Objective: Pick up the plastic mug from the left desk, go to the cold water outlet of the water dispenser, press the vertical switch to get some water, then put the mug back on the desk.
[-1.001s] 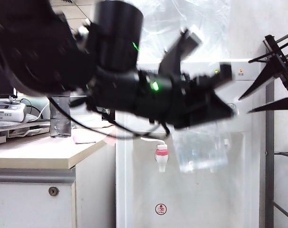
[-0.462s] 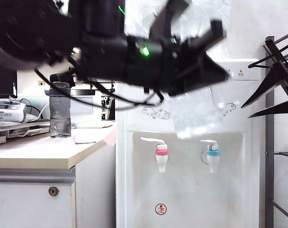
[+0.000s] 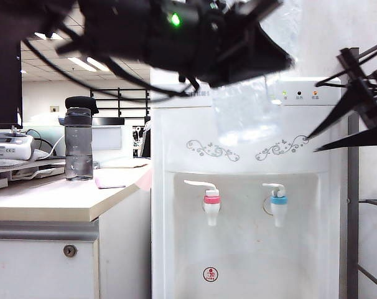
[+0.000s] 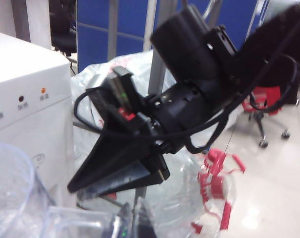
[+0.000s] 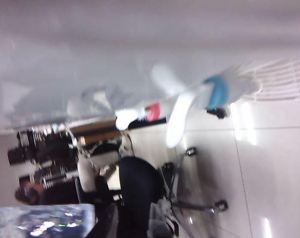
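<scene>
Mug aloft, above the taps.
Left tool (image 3: pixel 263 59) clamped on mug (image 3: pixel 247 109), which hangs beneath it before the dispenser (image 3: pixel 238 249), over the blue tap (image 3: pixel 278 202). Right tool (image 3: pixel 322 131) at right, fingers apart, clear of mug.

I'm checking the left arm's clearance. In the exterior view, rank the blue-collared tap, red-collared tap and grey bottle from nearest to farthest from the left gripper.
From the left gripper, holding the plastic mug up high:
1. Blue-collared tap, below it.
2. Red-collared tap, lower left.
3. Grey bottle, far left on the desk.
</scene>
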